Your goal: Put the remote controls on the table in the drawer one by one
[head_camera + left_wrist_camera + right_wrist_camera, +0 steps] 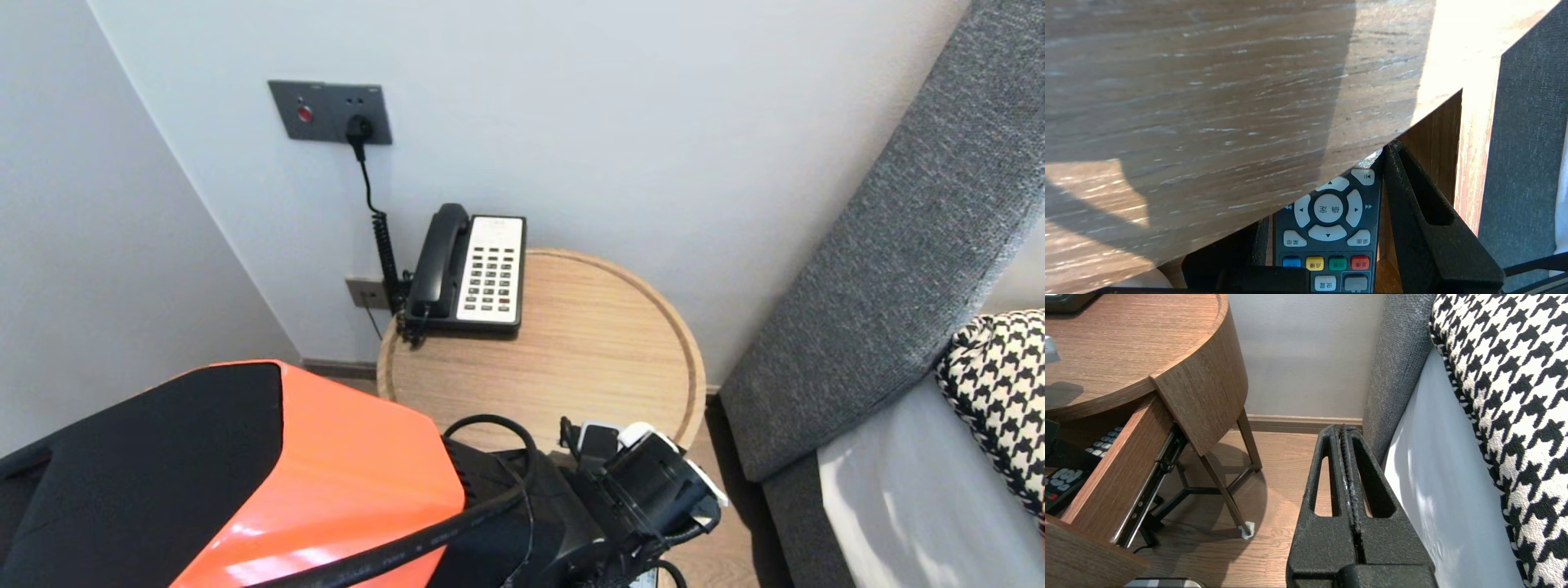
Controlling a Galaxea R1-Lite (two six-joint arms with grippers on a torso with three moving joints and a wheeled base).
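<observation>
Two arms belong to this robot, and only the left one is at work. The left end effector (1325,192) reaches down at the near edge of a round wooden tabletop (588,343), into a drawer (1114,477) that stands open beneath it. It is closed on a dark remote (1329,241), with one black finger (1412,212) pressed along the remote's side.

The remote's long axis runs in line with the fingers. Its end with the round arrow pad points away from the wrist and slips under the curved edge of the tabletop, which hides the tip. Its buttons face up. Room here is tight: the tabletop overhangs above, and the drawer's wooden wall stands just beside the finger. A second remote (1106,441) lies deeper in the drawer.

A telephone (469,269) sits at the back of the tabletop, close to the wall and just inside the raised rim. A grey padded headboard (882,269) and a black-and-white checked cushion (1000,384) stand near the table's right side. A strip of wooden floor (1274,490) lies between them and the table. The right end effector (1342,430) hangs low over that floor beside the headboard, its fingers pressed together.
</observation>
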